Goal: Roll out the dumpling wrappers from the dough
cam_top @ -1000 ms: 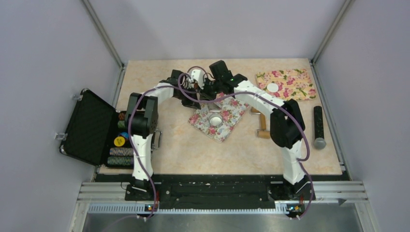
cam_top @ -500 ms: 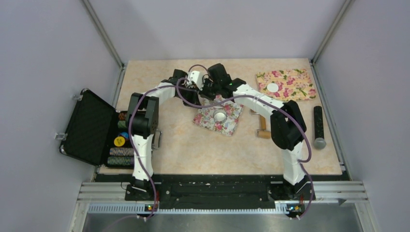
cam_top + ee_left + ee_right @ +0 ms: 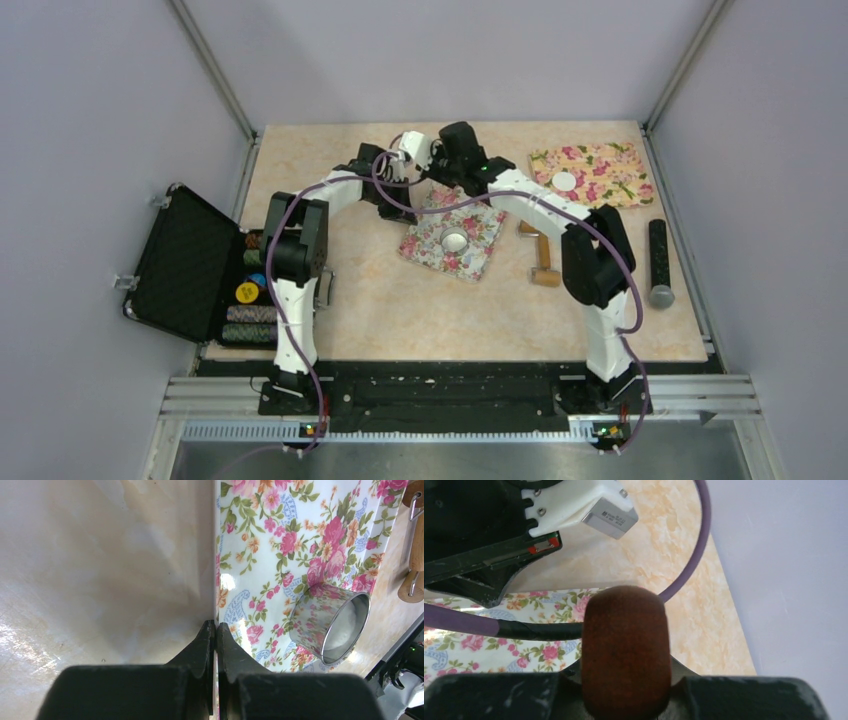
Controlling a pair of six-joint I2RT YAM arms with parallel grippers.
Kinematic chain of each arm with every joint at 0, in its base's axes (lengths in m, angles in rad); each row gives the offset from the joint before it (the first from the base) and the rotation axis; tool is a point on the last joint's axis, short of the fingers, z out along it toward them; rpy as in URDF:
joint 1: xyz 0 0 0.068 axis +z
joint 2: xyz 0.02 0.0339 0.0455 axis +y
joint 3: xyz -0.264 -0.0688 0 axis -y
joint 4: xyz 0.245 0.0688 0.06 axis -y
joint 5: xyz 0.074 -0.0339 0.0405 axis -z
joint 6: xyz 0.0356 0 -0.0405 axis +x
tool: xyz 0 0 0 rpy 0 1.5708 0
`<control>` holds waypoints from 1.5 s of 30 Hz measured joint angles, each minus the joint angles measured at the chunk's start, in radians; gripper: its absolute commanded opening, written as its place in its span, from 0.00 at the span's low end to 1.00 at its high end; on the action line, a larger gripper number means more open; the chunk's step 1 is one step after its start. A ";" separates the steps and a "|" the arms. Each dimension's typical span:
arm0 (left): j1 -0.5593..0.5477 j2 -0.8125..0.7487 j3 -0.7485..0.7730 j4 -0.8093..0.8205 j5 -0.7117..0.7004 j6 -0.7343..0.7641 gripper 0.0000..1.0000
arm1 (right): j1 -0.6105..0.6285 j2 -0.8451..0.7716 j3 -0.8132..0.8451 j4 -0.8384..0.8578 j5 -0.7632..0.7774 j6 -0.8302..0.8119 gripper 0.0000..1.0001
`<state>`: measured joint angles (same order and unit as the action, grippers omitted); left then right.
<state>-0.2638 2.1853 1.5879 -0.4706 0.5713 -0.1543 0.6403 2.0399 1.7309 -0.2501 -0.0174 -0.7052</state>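
Note:
A floral mat (image 3: 470, 228) lies mid-table with a small shiny bowl (image 3: 454, 239) on it. My left gripper (image 3: 425, 192) is at the mat's left edge. In the left wrist view it (image 3: 216, 626) is shut on the mat's (image 3: 280, 545) thin edge. The bowl (image 3: 327, 625) stands to the right with white inside; whether that is the dough I cannot tell. My right gripper (image 3: 438, 170) hovers just beyond the mat, shut on a brown rounded piece (image 3: 625, 630). One flat white dumpling wrapper (image 3: 565, 181) rests on a second floral mat (image 3: 600, 165) at the far right.
A wooden rolling pin (image 3: 541, 258) lies right of the centre mat. A black cylinder (image 3: 658, 262) lies near the right edge. An open black case (image 3: 185, 262) with several small items stands at the left edge. The left arm's purple cable (image 3: 696, 550) loops close past the right gripper.
The left gripper has closed on the mat's edge. The right gripper moved toward the far side, and the centre mat with its bowl turned and shifted slightly.

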 measured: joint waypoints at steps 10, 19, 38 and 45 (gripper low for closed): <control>0.000 0.000 0.000 0.000 0.000 0.001 0.00 | -0.019 0.000 0.109 0.006 -0.011 0.071 0.00; 0.000 0.000 0.000 0.000 0.000 0.003 0.00 | -0.033 -0.040 0.135 0.003 0.023 0.160 0.00; -0.003 -0.129 -0.044 -0.103 -0.007 0.154 0.66 | -0.244 -0.853 -0.695 0.009 -0.174 0.377 0.00; -0.104 -0.152 0.098 -0.164 0.014 0.238 0.61 | -0.302 -0.907 -0.820 0.056 -0.252 0.424 0.00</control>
<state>-0.3679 2.0335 1.6859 -0.6350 0.5858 0.0841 0.3382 1.1332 0.9108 -0.1936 -0.2691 -0.2810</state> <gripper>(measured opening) 0.638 0.164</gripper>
